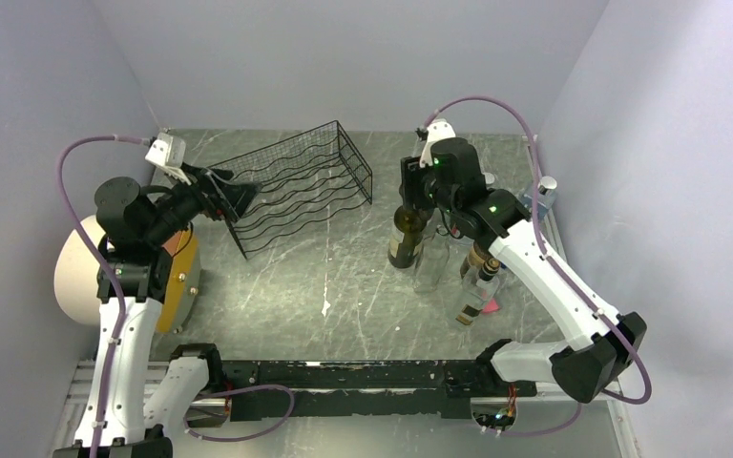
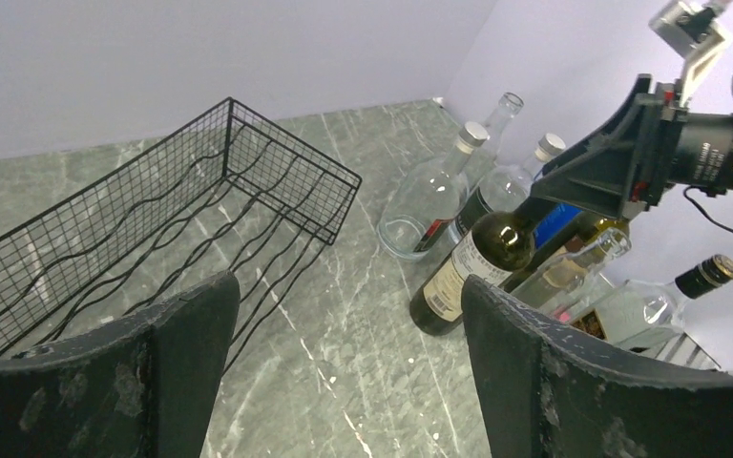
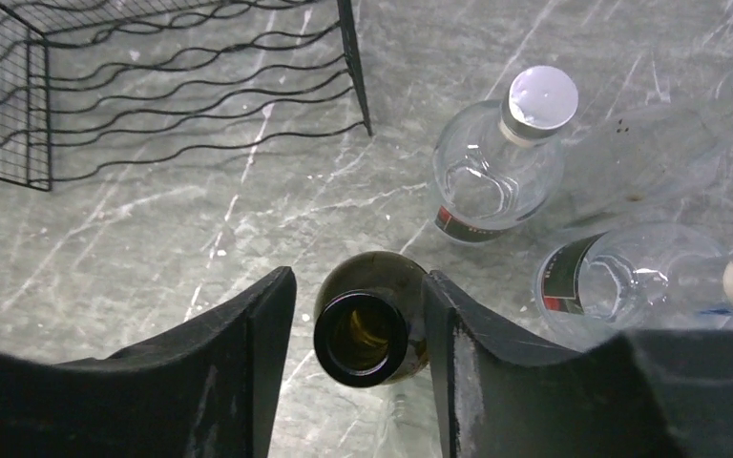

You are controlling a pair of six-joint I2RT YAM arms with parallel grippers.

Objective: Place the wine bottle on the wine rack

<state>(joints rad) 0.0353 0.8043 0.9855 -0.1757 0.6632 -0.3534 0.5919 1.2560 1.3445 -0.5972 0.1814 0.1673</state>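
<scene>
Beside wine rack (image 1: 296,186), right tool (image 3: 358,281) spread astride wine bottle (image 1: 407,243) — left tool (image 2: 348,288) parted

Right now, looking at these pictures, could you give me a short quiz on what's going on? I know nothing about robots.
1. True or false: the wine rack already has a bottle lying in it.
2. Whose fingers sit on either side of the neck of the dark wine bottle? A) the left arm's B) the right arm's C) neither arm's
3. In one word: is that bottle's top capped or open?

Key: 1 false, the rack is empty. 2 B, the right fingers flank the neck while the bottle stands upright. 3 open.
</scene>
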